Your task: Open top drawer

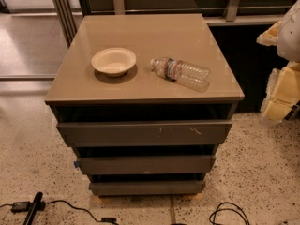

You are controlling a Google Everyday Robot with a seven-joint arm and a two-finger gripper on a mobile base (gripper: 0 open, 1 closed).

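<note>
While the top drawer (145, 132) shows none of its inside, I judge the job not yet begun. Drawer front sits at 6 o'clock from frame centre, directly under the bench (75, 86) top, with a dark slot between the two. Pale scratches right of centre on its face. No handle.

Pincer (280, 92) at 3 o'clock, hard on the frame edge, well apart from the drawer and off to the side of the bench. Apart or together: apart, though it is partly cut off.

On the bench: bowl (113, 61) at 10 o'clock, bottle (180, 73) lying on its side at 1 o'clock, near the bowl but not touching it.

Doing the step well, as I read it:
- Bring the pincer across toward 8 o'clock, level with the slot.
- Hook the top lip of the front near its middle, so the pull does not skew the drawer.
- Draw straight toward 6 o'clock, slow and even; a jerk could set the bottle rolling.
- Keep clear of the two lower drawers (146, 164).
</note>
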